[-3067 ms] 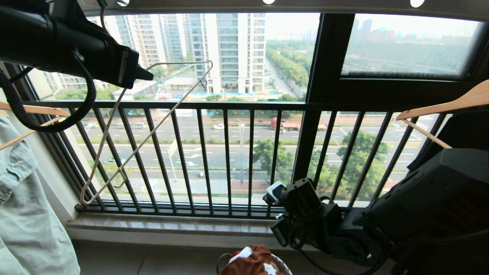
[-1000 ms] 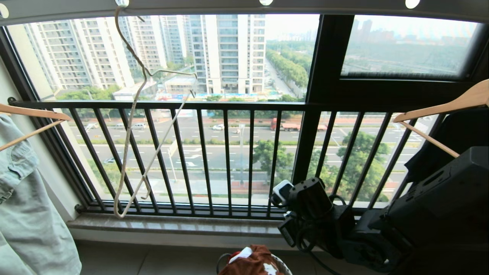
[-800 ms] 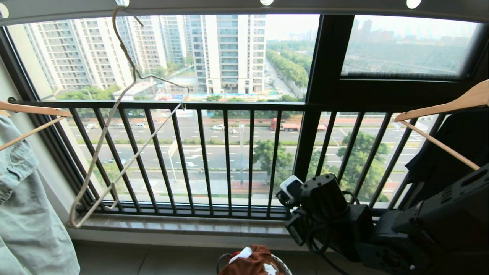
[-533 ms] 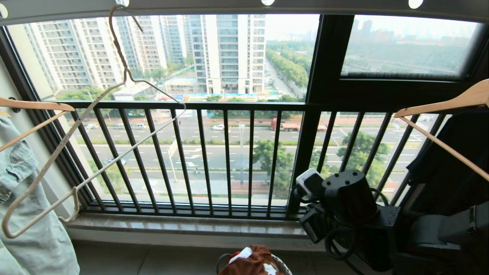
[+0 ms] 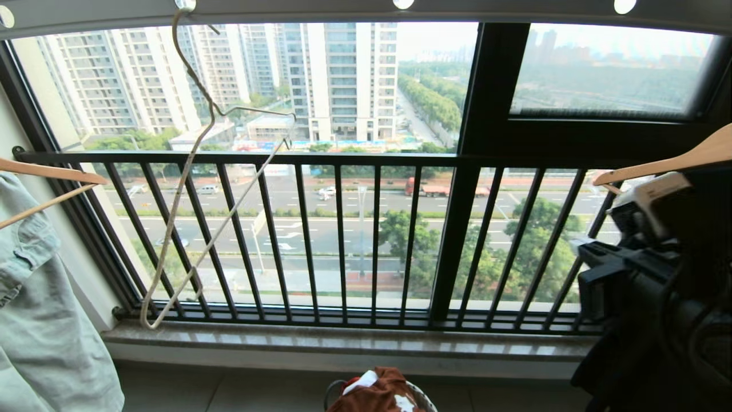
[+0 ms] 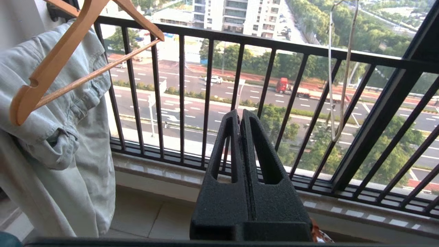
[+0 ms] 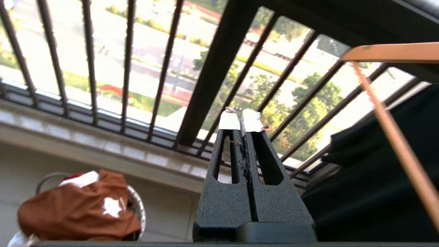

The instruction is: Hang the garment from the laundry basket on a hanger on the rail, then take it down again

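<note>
While heaped in the laundry basket (image 7: 137, 209), the garment (image 7: 79, 209) well below the shut, empty right pincer (image 7: 240, 120).

laundry basket (image 5: 422, 393) and garment (image 5: 377, 392) cropped by head view's lower edge, hanger (image 6: 337, 68) hook cut off in left wrist view

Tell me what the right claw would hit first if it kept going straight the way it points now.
Probably the black balustrade: the shut right claw points roughly level toward its thick post, past the garment in the laundry basket. Depth is unclear, but nothing shows between tips and bars.
</note>
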Robot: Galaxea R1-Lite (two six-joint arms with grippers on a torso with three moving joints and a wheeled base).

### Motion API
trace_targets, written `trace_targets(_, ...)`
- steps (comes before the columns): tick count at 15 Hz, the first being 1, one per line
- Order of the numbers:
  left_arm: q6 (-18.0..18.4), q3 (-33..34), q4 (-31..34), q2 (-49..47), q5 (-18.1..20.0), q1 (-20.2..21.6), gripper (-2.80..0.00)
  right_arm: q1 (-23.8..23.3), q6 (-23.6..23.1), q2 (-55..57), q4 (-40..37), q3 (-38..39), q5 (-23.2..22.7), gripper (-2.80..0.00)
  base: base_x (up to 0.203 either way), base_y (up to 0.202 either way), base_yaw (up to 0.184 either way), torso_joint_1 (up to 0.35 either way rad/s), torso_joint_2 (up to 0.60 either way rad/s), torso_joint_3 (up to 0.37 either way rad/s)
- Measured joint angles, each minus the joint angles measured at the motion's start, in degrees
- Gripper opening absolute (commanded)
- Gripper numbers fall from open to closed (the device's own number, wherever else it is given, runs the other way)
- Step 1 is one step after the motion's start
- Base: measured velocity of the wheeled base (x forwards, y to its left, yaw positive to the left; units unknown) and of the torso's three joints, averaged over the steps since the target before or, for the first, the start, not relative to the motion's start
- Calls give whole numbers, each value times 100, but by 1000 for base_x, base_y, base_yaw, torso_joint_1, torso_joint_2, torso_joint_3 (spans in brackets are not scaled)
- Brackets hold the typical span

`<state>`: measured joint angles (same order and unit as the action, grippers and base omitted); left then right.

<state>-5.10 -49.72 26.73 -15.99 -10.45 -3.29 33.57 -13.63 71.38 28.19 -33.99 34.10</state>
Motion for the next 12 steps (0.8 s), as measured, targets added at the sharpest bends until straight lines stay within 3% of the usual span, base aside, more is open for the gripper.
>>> trace_targets(4, 141, 1017, -334, 653, 620, 323, -280, -1140, -405, -2026, -696, -261, 277, -280, 0, 0, 0, 0, 0, 0)
trace_targets(7, 311, 2188, -872, 1185, 721, 336, -280, -2254, -492, -3595, -2063, -828, 343, -280, 0, 0, 0, 0, 0, 0)
trace_targets(10, 538, 3224, -1625, 1467, 745, 318, -280, -3082, -516, -4922, -3545, -1031, 76, -280, 0, 0, 0, 0, 0, 0)
trace_targets(12, 839, 3883, -2036, 1548, 740, 313, -280, -3263, -472, -5585, -3926, -389, -391, -280, 0, 0, 0, 0, 0, 0)
